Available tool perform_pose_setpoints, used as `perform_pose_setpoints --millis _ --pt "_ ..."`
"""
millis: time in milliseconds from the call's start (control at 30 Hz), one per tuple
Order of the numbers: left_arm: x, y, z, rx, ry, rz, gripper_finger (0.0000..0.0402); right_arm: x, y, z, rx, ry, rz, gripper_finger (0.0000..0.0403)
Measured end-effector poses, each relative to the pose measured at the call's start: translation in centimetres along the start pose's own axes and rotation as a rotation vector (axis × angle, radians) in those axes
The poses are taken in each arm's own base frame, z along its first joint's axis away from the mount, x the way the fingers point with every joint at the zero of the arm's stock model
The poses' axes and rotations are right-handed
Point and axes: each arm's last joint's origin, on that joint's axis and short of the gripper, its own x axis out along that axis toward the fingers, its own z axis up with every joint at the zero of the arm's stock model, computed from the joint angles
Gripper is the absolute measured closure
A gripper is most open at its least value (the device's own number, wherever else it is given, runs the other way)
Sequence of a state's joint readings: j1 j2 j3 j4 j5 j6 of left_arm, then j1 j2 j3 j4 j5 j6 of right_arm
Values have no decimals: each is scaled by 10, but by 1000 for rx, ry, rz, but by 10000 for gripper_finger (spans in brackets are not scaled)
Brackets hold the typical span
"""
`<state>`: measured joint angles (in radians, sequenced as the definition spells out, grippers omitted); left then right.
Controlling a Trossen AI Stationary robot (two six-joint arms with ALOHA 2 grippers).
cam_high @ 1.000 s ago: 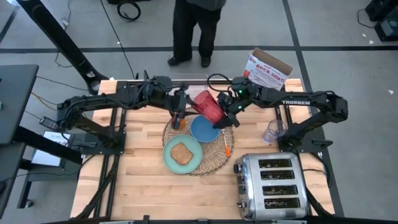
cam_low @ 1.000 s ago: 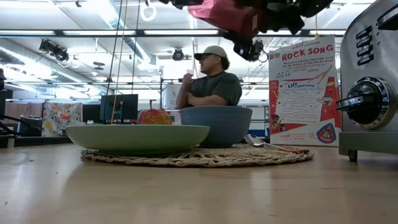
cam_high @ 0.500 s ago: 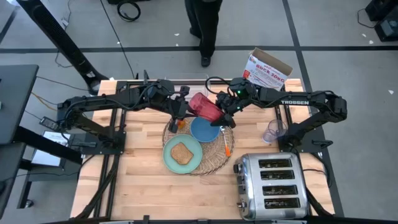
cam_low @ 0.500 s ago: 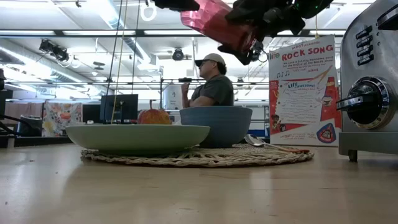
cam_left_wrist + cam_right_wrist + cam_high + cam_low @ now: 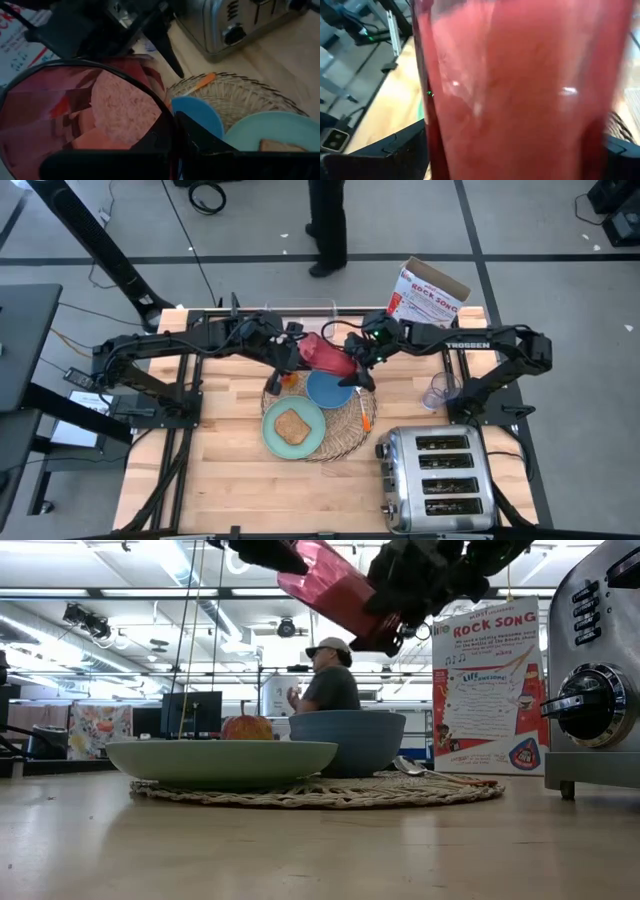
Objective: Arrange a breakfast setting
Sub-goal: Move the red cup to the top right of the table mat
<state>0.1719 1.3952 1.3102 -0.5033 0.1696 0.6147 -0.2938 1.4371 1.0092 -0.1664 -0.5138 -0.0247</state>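
The red translucent cup (image 5: 325,356) is in the air over the far part of the wicker placemat (image 5: 335,442), lying tilted between my two grippers. My left gripper (image 5: 297,352) is at its open mouth; my right gripper (image 5: 352,360) is at its base end. On the mat rest the mint-green plate (image 5: 272,435) with the toast slice (image 5: 292,425), the blue bowl (image 5: 328,389), the apple (image 5: 247,727) and the orange-handled utensil (image 5: 364,413). My left gripper is on the cup's rim (image 5: 172,127), one finger inside the mouth and one finger (image 5: 200,142) outside, coming level from the table's left. My right gripper is open, with the cup's base end between its two fingers (image 5: 395,150), from the table's right. The cup is clear of everything, mouth toward the left and tilted up.
A chrome toaster (image 5: 437,480) stands at the near right. A clear plastic tub (image 5: 437,392) stands at the far edge, near the middle, and a printed box (image 5: 428,288) at the far right. A person (image 5: 325,225) walks beyond the far edge. Bare wood lies near left.
My right gripper has opened a little wider at the red cup's base, and the cup's mouth faces left. The left gripper now has the cup's rim between its fingers.
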Motion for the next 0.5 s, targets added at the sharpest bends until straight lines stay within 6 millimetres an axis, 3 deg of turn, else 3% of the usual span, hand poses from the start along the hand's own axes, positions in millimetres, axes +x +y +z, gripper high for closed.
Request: perform_pose_setpoints --millis 500 --pt "-3 -10 -19 -13 252 -32 387 6 -4 1 -231 10 -178 27"
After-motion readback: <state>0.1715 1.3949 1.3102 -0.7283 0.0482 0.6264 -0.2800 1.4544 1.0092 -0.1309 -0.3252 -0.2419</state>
